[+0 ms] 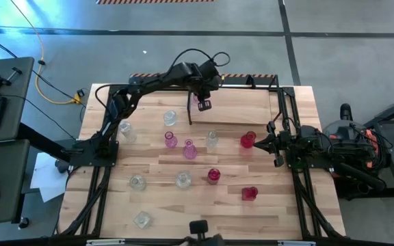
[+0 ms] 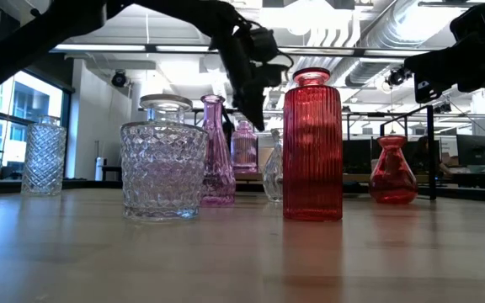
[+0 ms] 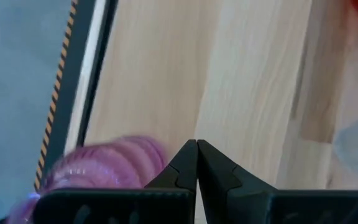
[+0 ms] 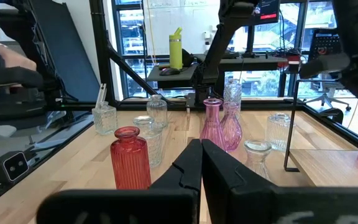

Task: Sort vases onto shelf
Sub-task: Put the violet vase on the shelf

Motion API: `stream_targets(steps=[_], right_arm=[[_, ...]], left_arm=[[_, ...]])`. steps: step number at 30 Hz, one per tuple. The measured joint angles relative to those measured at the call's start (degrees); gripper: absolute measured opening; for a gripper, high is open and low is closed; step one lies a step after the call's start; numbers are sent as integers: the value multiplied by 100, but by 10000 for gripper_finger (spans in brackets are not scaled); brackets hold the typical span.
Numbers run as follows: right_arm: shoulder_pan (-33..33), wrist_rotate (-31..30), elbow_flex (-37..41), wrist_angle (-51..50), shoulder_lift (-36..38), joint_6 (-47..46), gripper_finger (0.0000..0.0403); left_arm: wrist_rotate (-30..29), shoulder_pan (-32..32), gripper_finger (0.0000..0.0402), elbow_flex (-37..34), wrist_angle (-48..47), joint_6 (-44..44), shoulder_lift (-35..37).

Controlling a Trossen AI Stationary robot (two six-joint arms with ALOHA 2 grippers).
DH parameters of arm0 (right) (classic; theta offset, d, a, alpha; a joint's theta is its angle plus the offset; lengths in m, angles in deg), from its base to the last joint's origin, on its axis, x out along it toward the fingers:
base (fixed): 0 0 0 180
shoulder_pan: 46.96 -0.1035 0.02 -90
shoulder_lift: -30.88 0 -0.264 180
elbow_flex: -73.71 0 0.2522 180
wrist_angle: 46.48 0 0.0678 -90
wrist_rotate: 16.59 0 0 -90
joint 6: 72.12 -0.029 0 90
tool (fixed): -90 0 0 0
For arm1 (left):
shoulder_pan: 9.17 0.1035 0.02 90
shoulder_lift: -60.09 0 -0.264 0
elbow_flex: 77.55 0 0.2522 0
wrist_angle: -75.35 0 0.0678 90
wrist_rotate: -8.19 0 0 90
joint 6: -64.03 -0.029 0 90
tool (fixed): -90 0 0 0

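Left end effector (image 1: 204, 104) w/ fingers together, holding nothing, hangs over the table's (image 1: 279, 205) far edge, above a pink vase (image 3: 98, 168). Right end effector (image 1: 262, 142) also pinched together, empty, near table's right side, beside a red vase (image 1: 248, 140). I see other vases spread mid-table; shelf's black frame (image 4: 294, 124) at far right.
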Motion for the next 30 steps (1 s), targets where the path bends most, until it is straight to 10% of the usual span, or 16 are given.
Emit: stream_targets(steps=[30], right_arm=[[0, 0, -2, -2, -2, 0, 0]], left_arm=[[-649, 53, 0, -2, -214, -609, -50]])
